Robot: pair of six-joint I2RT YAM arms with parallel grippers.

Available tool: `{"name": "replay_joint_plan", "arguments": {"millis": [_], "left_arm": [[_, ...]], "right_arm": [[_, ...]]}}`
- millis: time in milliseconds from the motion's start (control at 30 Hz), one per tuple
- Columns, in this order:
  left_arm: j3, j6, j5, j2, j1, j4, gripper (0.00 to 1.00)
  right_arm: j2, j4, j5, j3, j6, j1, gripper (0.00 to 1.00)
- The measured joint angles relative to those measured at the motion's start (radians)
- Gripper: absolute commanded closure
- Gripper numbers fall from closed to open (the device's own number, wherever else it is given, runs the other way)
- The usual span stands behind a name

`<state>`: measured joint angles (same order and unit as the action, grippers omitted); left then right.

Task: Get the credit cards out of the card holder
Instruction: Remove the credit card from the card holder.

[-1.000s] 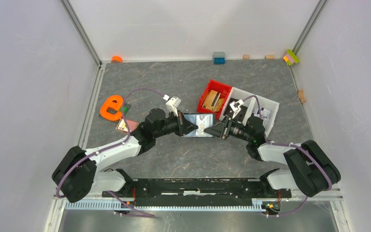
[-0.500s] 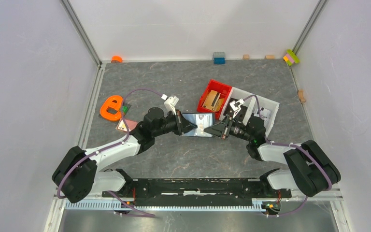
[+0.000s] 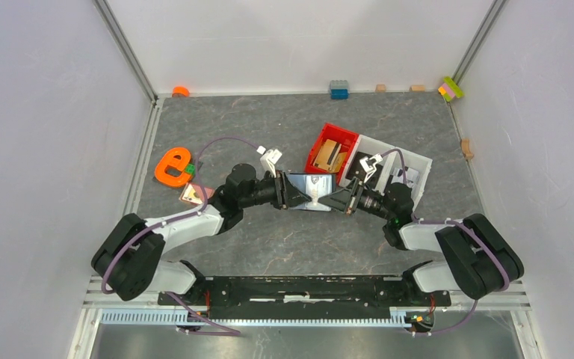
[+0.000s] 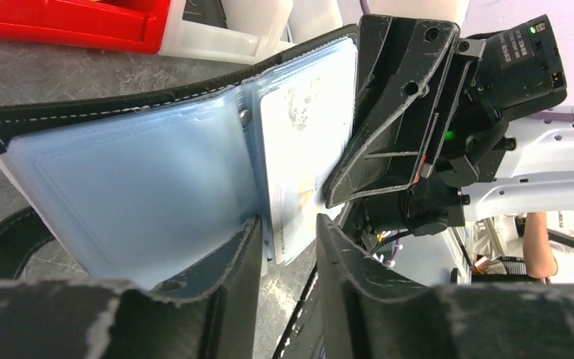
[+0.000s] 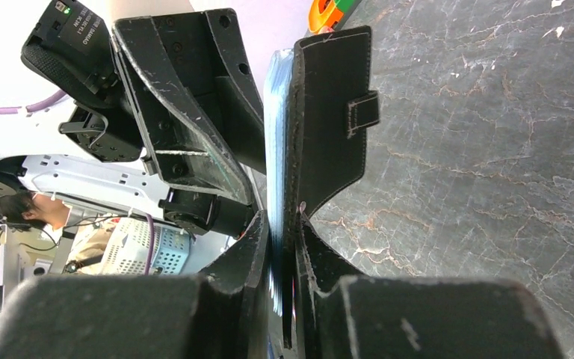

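Note:
The black card holder (image 3: 312, 191) is held off the table between both grippers, opened, with its pale blue-grey sleeves (image 4: 134, 187) showing. A greyish-white credit card (image 4: 303, 142) sits in a sleeve, and its lower corner reaches between my left fingers. My left gripper (image 3: 291, 193) (image 4: 288, 228) has its jaws apart around that corner. My right gripper (image 3: 341, 199) (image 5: 278, 217) is shut on the holder's black cover (image 5: 329, 134) and sleeves. A pinkish-copper card (image 3: 193, 194) lies on the table by the left arm.
A red bin (image 3: 321, 142) with tan blocks and a white bin (image 3: 417, 159) stand just behind the grippers. An orange e-shaped piece (image 3: 172, 166) lies at the left. Small blocks line the back wall (image 3: 338, 89).
My left gripper drew back a little from the holder, then came forward again onto it. The right gripper has kept its hold with little movement.

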<state>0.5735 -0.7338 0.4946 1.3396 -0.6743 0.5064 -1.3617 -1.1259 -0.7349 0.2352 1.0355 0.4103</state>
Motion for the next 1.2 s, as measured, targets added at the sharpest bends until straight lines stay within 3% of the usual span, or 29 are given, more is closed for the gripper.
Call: {"name": "replay_joint_plan", "arguments": {"millis": [67,233,333,433,500,533,633,800,1133,1200], "left_arm": [[0.003,-0.005,0.016,0.01,0.0,0.005,0.55],[0.005,-0.022,0.033,0.011,0.001,0.013,0.87],[0.005,-0.034,0.04,0.011,0.011,0.028,0.97],[0.002,-0.045,0.051,0.011,0.015,0.058,0.98],[-0.005,-0.06,0.067,0.011,0.018,0.085,0.98],[-0.007,-0.066,0.073,0.011,0.018,0.098,0.98],[-0.015,-0.082,0.088,0.01,0.024,0.126,0.98],[-0.027,-0.107,0.102,0.01,0.035,0.142,0.98],[-0.051,-0.12,0.088,-0.071,0.099,0.146,0.98],[-0.051,-0.12,0.084,-0.074,0.101,0.146,0.89]], "right_arm": [[-0.011,-0.015,-0.001,-0.004,0.013,-0.002,1.0],[-0.014,-0.033,-0.006,-0.005,0.026,-0.003,0.99],[-0.014,-0.056,-0.009,-0.005,0.034,-0.008,0.87],[-0.014,-0.071,-0.01,-0.005,0.038,-0.014,0.71],[-0.014,-0.075,-0.008,-0.005,0.042,-0.014,0.68],[-0.014,-0.075,-0.009,-0.005,0.043,-0.013,0.68],[-0.013,-0.081,-0.01,-0.006,0.042,-0.018,0.83],[0.001,-0.115,-0.017,-0.024,0.067,-0.022,0.91],[0.001,-0.196,-0.024,-0.066,0.116,-0.061,0.93],[0.001,-0.204,-0.024,-0.067,0.12,-0.061,0.94]]}}
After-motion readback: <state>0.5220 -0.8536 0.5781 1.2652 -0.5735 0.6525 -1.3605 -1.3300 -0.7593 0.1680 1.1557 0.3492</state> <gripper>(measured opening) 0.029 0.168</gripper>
